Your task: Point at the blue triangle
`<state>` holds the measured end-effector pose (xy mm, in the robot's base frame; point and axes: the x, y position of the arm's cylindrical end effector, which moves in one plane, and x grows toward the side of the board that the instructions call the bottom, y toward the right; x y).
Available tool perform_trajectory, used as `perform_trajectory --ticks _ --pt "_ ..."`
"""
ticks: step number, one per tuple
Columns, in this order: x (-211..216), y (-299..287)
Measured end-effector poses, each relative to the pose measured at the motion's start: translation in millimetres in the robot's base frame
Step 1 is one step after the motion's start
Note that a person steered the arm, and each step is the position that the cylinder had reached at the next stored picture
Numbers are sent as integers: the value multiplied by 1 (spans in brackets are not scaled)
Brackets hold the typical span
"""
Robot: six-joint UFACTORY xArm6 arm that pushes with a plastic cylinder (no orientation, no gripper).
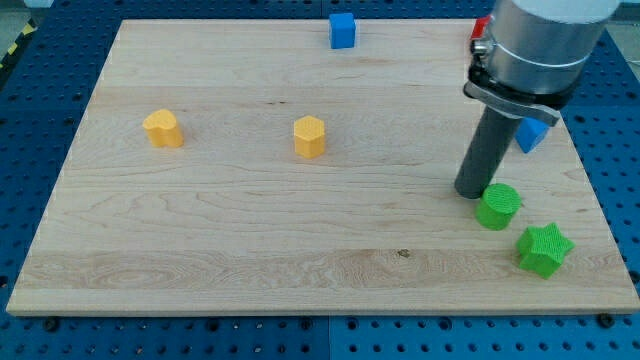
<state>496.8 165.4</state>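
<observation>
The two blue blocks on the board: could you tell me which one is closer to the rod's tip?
The blue block at the view's right, partly hidden behind the arm, lies just up-right of my tip. The blue cube sits far off at the top edge.

a lab bench: wooden board (250, 230) on a blue perforated table (40, 110).

I see a pale wood board (250, 220) with a smooth, matt grain. The green star (544, 249) looks like ridged matt plastic, and my rod (485, 155) is dull and dark.
</observation>
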Motion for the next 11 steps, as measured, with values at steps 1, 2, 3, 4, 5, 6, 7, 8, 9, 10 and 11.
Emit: perform_trajectory --ticks 1,2,3,4,5,6,7,8,9,10,11 --pt "0 15" --pt "5 24" --pt "10 29" --pt "-3 38" --pt "-28 69" --pt "-28 104" --pt "-36 134" --pt "-50 154" --pt "-50 150" --pt "-52 118" --pt "-54 90"
